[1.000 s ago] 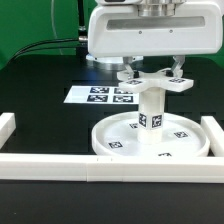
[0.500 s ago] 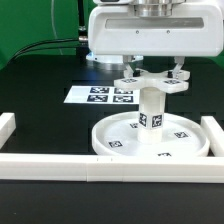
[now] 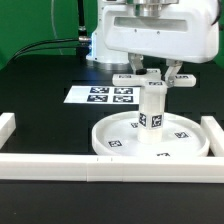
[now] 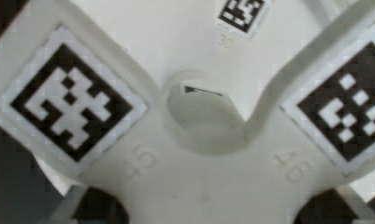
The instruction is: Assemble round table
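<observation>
The large round disc (image 3: 112, 148) lies flat against the white rails near the front. The short cylindrical leg (image 3: 152, 110) stands upright in its middle. The cross-shaped foot piece (image 3: 152, 85) sits on top of the leg with its arms level. My gripper (image 3: 156, 76) reaches straight down over it, one finger on each side, shut on the foot piece. In the wrist view the foot piece (image 4: 202, 130) fills the frame with a marker on each side arm. My gripper (image 4: 205, 208) shows only as grey finger edges at the corners. The leg is partly hidden under the foot piece there.
The marker board (image 3: 98, 95) lies on the black table behind the disc. White border rails run along the front (image 3: 60, 167), the exterior view's left (image 3: 6, 128) and its right (image 3: 213, 135). A green backdrop and cables are at the back.
My gripper has turned. The foot piece has turned with it on top of the leg. Disc and leg have not moved.
</observation>
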`<state>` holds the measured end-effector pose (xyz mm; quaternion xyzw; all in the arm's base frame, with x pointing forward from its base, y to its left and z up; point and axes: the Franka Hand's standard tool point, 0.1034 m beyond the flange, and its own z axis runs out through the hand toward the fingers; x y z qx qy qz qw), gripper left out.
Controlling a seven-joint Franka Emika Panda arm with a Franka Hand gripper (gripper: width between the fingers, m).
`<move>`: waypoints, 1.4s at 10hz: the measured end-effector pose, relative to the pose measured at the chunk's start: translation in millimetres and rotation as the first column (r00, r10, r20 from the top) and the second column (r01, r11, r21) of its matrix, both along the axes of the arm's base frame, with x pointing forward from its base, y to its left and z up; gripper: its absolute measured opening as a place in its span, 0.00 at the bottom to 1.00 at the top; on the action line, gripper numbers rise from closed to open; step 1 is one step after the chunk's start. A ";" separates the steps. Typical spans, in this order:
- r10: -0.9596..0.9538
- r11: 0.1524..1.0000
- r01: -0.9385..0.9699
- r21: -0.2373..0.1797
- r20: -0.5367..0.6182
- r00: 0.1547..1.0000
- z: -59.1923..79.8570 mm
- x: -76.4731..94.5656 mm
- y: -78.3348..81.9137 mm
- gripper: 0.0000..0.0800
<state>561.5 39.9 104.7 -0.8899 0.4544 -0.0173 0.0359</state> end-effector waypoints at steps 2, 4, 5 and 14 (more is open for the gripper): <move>-0.204 0.979 0.204 0.025 -0.016 0.979 -0.1 0.4 -0.1 0.56; -0.379 0.924 0.380 0.038 -0.040 0.925 -0.4 0.4 -0.2 0.56; -0.507 0.859 0.510 0.046 -0.061 0.859 -0.5 -0.4 -0.1 0.56; -0.753 0.647 0.761 0.054 -0.114 0.648 1.7 -0.2 3.2 0.77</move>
